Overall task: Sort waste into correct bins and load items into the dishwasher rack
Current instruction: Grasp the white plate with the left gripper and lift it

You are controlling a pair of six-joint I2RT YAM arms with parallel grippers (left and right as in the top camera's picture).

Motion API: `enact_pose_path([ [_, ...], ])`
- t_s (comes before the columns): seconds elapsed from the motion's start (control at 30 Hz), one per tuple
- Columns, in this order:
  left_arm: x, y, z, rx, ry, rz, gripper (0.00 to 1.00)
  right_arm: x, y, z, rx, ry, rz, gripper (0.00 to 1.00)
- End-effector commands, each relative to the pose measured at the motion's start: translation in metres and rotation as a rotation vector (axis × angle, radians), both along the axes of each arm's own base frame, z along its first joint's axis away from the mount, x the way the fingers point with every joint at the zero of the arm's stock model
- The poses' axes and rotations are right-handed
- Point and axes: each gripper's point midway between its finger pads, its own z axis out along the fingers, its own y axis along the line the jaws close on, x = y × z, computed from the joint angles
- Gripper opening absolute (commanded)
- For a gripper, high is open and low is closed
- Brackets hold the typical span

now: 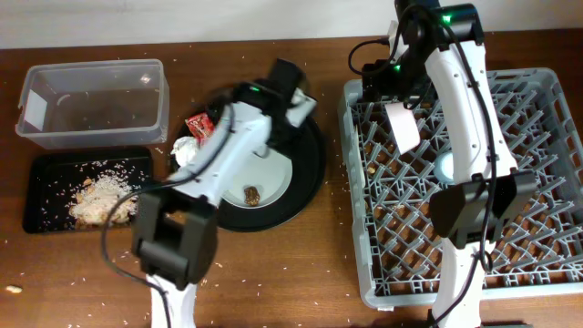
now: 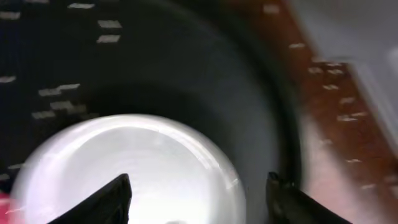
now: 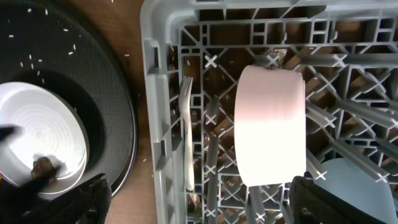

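Observation:
The pale grey plate (image 1: 264, 173) lies on the round black tray (image 1: 314, 164) with the small brown lump (image 1: 251, 193) on it. My left gripper (image 1: 293, 102) hovers over the plate's far side, open and empty; the left wrist view is blurred and shows the plate (image 2: 124, 165) between the jaws (image 2: 199, 199). The red wrapper (image 1: 199, 124) and white tissue (image 1: 185, 150) lie on the tray's left rim. The cream bowl (image 1: 401, 126) stands on edge in the dishwasher rack (image 1: 537, 182), the blue cup (image 1: 447, 166) beside it. My right gripper (image 1: 383, 77) is open above the bowl (image 3: 270, 124).
The clear tub (image 1: 91, 100) stands at the back left. In front of it the shallow black tray (image 1: 55, 173) holds beige food scraps (image 1: 105, 196). A white fork (image 3: 188, 130) lies along the rack's left wall. Rice grains are scattered about. A small tan piece (image 1: 13, 289) lies front left.

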Motion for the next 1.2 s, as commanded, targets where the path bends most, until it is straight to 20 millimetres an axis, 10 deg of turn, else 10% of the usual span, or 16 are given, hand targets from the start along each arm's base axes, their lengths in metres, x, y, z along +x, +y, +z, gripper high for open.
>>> enact_pose_path([
  [0.0,-0.018,-0.011,-0.052,0.115,0.090,0.160,0.66,-0.003,-0.006,0.012,-0.034,-0.024,0.003,0.91],
  [0.1,-0.012,0.002,-0.059,0.181,0.052,0.298,0.60,-0.007,-0.007,0.012,-0.036,-0.012,0.003,0.91],
  [0.27,-0.013,0.004,-0.077,0.204,0.068,0.307,0.19,-0.007,-0.007,0.012,-0.037,-0.010,0.003,0.91],
  [0.57,-0.013,0.003,-0.088,0.210,0.088,0.317,0.00,-0.010,-0.012,0.010,-0.066,0.002,0.005,0.91],
  [0.9,0.008,0.024,0.055,0.187,0.049,0.323,0.00,-0.010,-0.012,0.010,-0.072,-0.001,0.032,0.91],
  [1.17,0.013,0.163,0.132,0.073,0.067,0.575,0.00,-0.010,-0.012,0.011,-0.071,-0.001,0.031,0.91],
])
